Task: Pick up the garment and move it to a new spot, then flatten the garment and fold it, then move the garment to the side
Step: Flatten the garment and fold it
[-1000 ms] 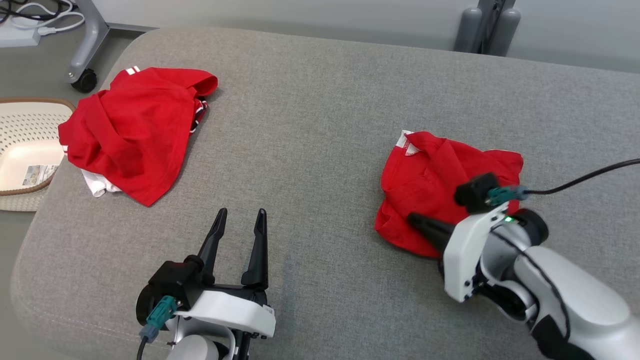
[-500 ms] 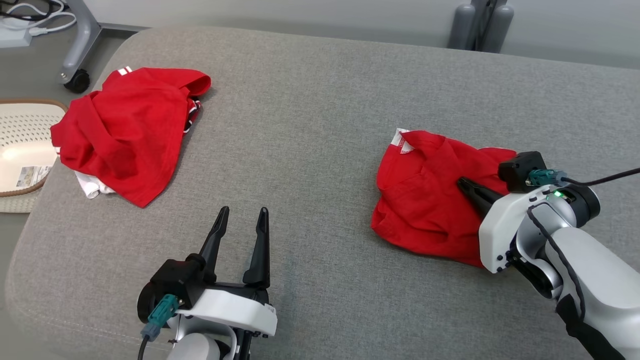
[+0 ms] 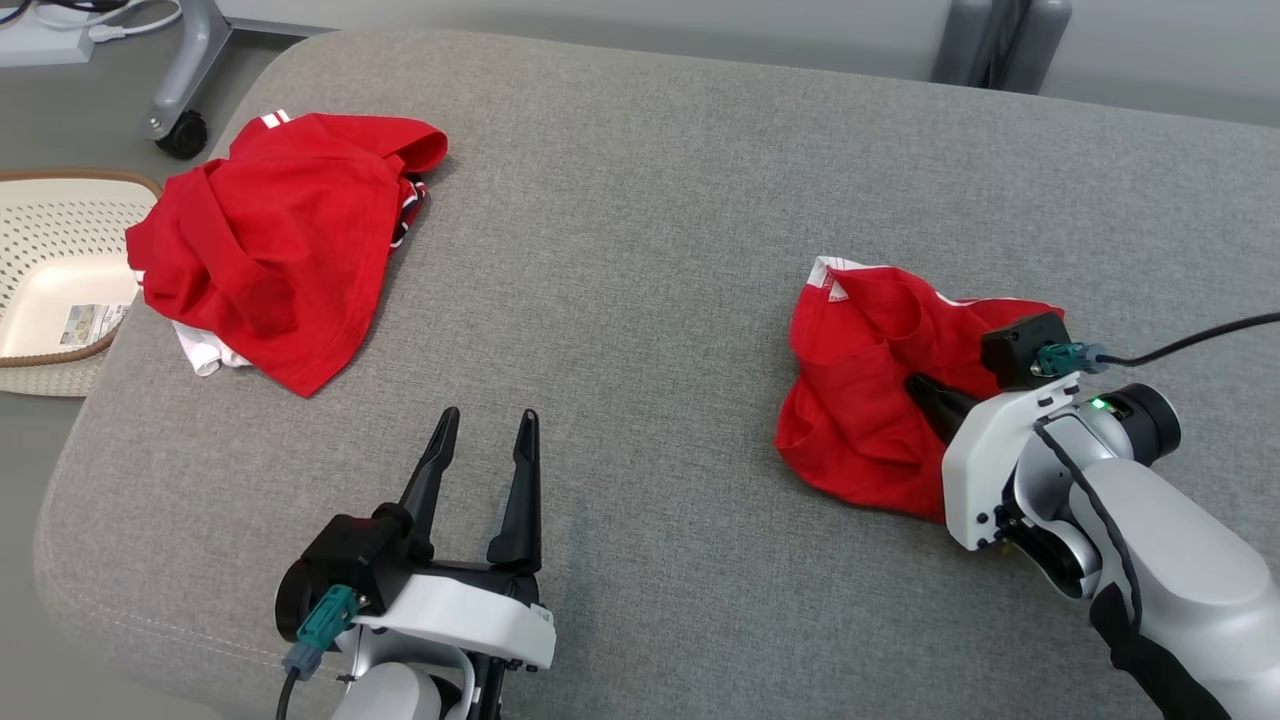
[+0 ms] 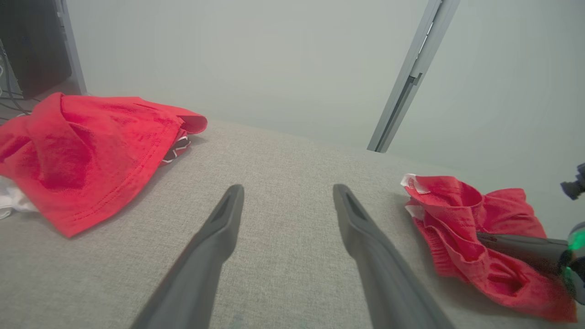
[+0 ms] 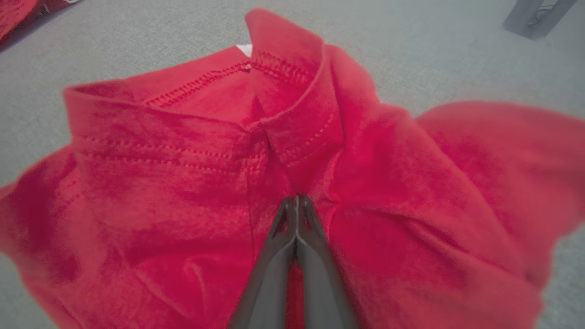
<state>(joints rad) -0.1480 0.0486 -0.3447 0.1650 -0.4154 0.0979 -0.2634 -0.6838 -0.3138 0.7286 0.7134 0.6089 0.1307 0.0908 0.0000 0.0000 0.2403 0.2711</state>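
Nearest, at the bottom of the head view, the left gripper sits low over the grey upholstered surface. Its two dark fingers are spread wide with nothing between them, and the left wrist view shows the same parted fingers over bare fabric.

Well off to its right, the right gripper has its fingers pressed tightly together. In the right wrist view the closed tips pinch a pucker of the red garment. That garment lies crumpled on the surface, bunched up around the tips and spreading to either side of them. A white-trimmed corner points away beyond the fingertips. From the left wrist view the same heap sits to the right of the open fingers, with the right gripper's dark finger reaching into it.

Farther on, ahead and to the left of the left gripper and well apart from it, a second red garment lies rumpled, with a bit of white cloth showing under its near edge. Just beyond the surface's left edge stands a cream perforated basket. A caster wheel sits farther back.
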